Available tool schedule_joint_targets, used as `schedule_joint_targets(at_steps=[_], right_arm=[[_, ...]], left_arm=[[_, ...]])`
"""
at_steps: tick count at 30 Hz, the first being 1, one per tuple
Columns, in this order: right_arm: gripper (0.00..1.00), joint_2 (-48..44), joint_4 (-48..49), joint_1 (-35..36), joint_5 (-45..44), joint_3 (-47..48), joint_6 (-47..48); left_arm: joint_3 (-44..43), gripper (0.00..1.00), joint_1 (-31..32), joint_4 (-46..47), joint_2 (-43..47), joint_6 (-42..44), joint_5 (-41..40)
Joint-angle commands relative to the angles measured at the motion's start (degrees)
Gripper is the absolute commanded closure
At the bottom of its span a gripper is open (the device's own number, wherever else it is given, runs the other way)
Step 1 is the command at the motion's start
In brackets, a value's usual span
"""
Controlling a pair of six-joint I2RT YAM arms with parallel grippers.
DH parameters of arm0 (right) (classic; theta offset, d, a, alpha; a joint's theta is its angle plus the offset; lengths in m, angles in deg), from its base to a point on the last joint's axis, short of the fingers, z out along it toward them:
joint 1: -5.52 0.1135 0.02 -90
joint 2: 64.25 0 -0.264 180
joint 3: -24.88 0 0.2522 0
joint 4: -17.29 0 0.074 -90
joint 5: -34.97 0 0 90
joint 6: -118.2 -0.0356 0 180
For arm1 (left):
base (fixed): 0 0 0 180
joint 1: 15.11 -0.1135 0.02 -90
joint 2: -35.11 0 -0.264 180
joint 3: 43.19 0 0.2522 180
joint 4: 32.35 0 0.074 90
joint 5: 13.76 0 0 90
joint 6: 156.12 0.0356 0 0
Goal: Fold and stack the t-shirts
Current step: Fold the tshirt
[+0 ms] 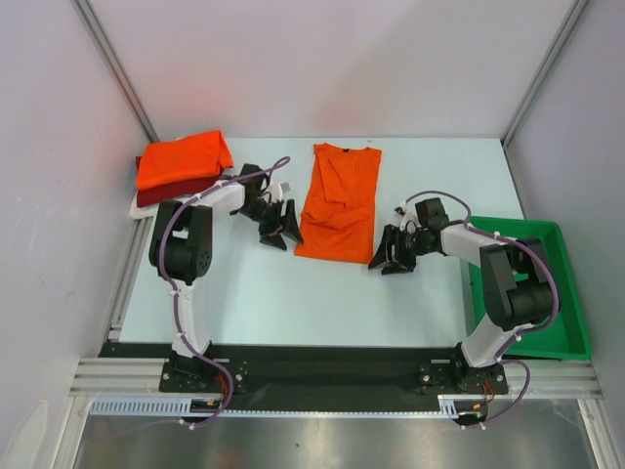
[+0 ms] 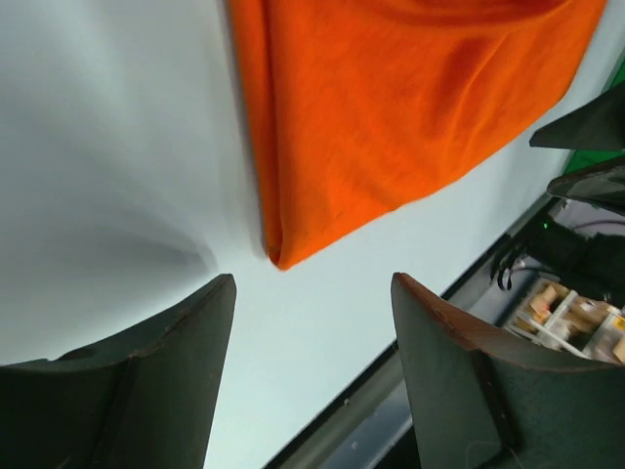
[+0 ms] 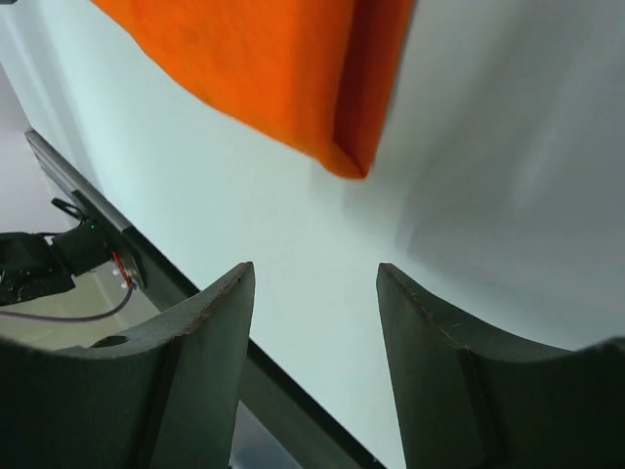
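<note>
An orange t-shirt (image 1: 339, 200) lies flat mid-table, folded into a long strip with its collar at the far end. My left gripper (image 1: 280, 227) hovers open just left of its near left corner, and my right gripper (image 1: 393, 252) hovers open just right of its near right corner. Neither touches the cloth. The left wrist view shows the shirt's folded corner (image 2: 391, 117) beyond the empty left gripper (image 2: 312, 283). In the right wrist view the other corner (image 3: 273, 68) lies beyond the empty right gripper (image 3: 314, 269). At the back left, a folded orange t-shirt (image 1: 183, 158) tops a dark red one (image 1: 176, 189), with a white edge (image 1: 140, 208) beneath.
A green plastic tray (image 1: 566, 293) sits at the right edge of the table, beside the right arm. White walls close in the table at the back and both sides. A black rail (image 1: 322, 362) runs along the near edge.
</note>
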Motion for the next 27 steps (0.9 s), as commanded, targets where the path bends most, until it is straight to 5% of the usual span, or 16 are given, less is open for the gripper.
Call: schedule_joint_targets(at_steps=[1, 17, 22, 27], right_arm=[[0.42, -0.72, 4.41, 0.67, 2.79, -0.77, -3.95], [0.46, 10.0, 8.46, 1.02, 0.42, 4.41, -7.37], [0.51, 11.15, 8.73, 1.11, -0.2, 4.15, -7.82], [0.56, 11.94, 8.2, 1.54, 0.24, 3.98, -8.08]], left_arm=[[2.45, 0.29, -0.51, 0.66, 1.58, -1.78, 4.92], [2.28, 0.3, 1.16, 1.54, -3.69, -4.24, 5.8], [2.02, 0.49, 1.51, 1.9, -5.45, -4.86, 6.68], [1.84, 0.57, 1.51, 2.33, -6.07, -5.82, 6.68]])
